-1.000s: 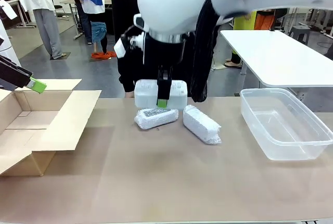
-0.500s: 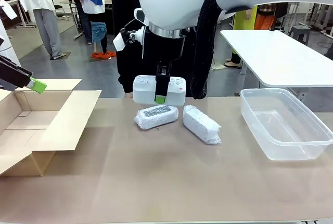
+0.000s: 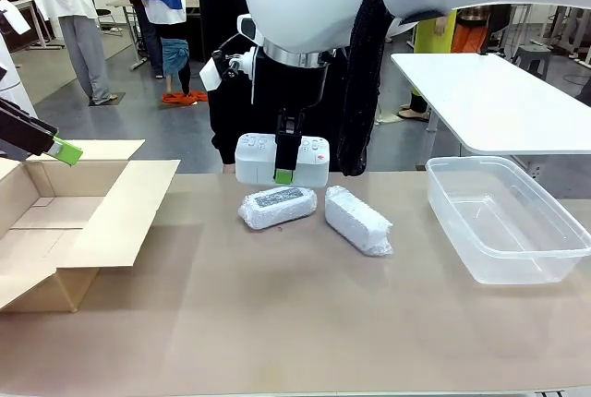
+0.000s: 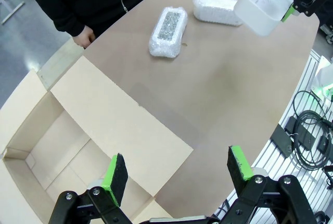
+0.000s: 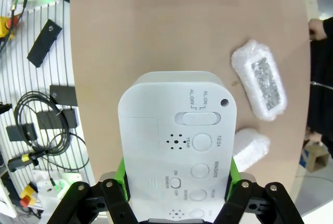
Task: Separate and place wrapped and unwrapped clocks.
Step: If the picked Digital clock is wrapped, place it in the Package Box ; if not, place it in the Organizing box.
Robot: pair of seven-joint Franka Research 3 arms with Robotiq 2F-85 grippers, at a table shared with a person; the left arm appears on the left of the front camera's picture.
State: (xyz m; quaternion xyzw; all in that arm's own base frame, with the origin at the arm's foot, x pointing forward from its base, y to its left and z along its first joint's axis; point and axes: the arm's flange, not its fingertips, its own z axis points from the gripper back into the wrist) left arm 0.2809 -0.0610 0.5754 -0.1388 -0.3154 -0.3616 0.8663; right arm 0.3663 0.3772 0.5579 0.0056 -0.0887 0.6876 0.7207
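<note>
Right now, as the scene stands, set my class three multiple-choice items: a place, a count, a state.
1. Where is the white clock? A held above the table; B lying on it; C in the cardboard box.
2. How many bubble-wrapped bundles lie on the table? A one; B two; C three.
3. The left gripper is: A open; B shut on a bundle; C shut on nothing.
Answers: A, the right gripper clamps it in the air; B, two lie side by side; A, its pads stand apart over the cardboard box.
</note>
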